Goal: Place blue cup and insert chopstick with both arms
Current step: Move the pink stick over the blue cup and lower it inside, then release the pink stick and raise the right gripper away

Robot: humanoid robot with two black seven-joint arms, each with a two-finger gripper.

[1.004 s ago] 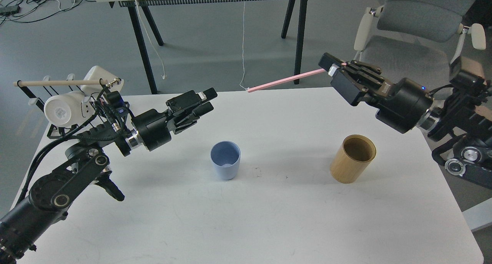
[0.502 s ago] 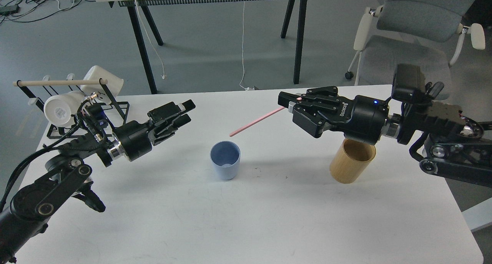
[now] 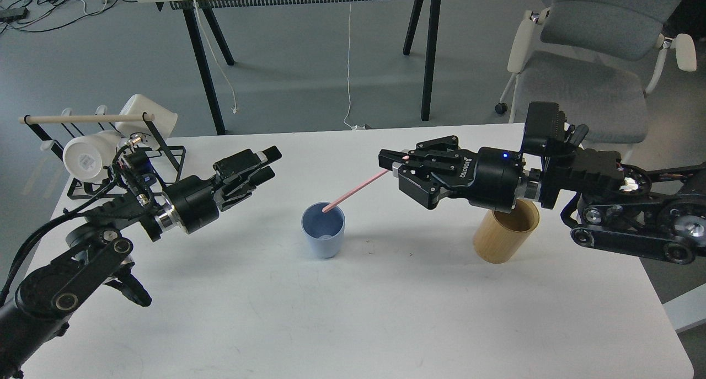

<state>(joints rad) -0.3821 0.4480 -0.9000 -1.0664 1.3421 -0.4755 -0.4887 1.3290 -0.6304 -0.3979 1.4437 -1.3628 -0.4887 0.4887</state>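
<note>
The pale blue cup (image 3: 323,230) stands upright near the middle of the white table (image 3: 386,313). My right gripper (image 3: 392,164) is shut on the upper end of the pink chopstick (image 3: 356,189), up and to the right of the cup. The stick slants down-left and its lower tip sits at the cup's mouth. My left gripper (image 3: 269,164) hovers left of the cup and above it, its fingers a little apart and empty.
A tan bamboo cylinder (image 3: 507,228) stands right of the cup, partly behind my right arm. A black wire rack (image 3: 113,147) with white mugs and a pale wooden rod sits at the table's far left. A grey chair (image 3: 584,53) stands beyond the table's far right.
My right gripper has swung down and to the left with the pink stick, bringing its tip from beyond the table's far edge to the cup's mouth. My left arm drew back left, then stayed.
</note>
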